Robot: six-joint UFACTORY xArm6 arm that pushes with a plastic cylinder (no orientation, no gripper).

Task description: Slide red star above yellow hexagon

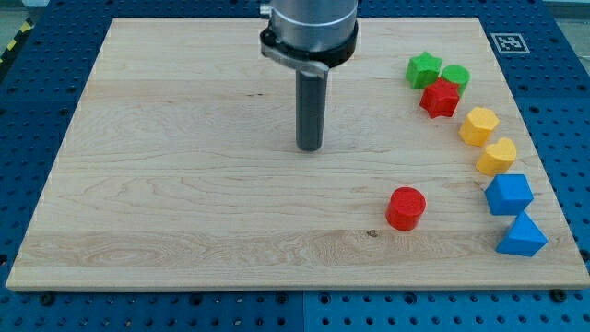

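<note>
Well, counting what sits on the wooden board (pixel 184 184), I make it eight blocks, nearly all strung in a curve down the view's right edge. Two are green: a green star (pixel 424 69) and, touching its right side, a rounder green block (pixel 455 77) whose shape I can't quite make out. Two are red: the red star (pixel 441 97), tucked just below the two greens and touching them, and a red cylinder (pixel 406 207) standing alone, lower down and well apart from the row. Two are yellow: the yellow hexagon (pixel 479 125) just below and to the right of the red star, and a yellow heart (pixel 497 156) right beneath the hexagon. Two are blue: a chunky blue block (pixel 509 194), then a blue triangle (pixel 522 236) at the bottom of the curve.

There is no claw to open or close here, only the one dark rod hanging from the arm; my tip (pixel 310 148) stands on bare wood near the board's middle, holding nothing and touching nothing. It is well to the left of the red star and up-left of the red cylinder.
</note>
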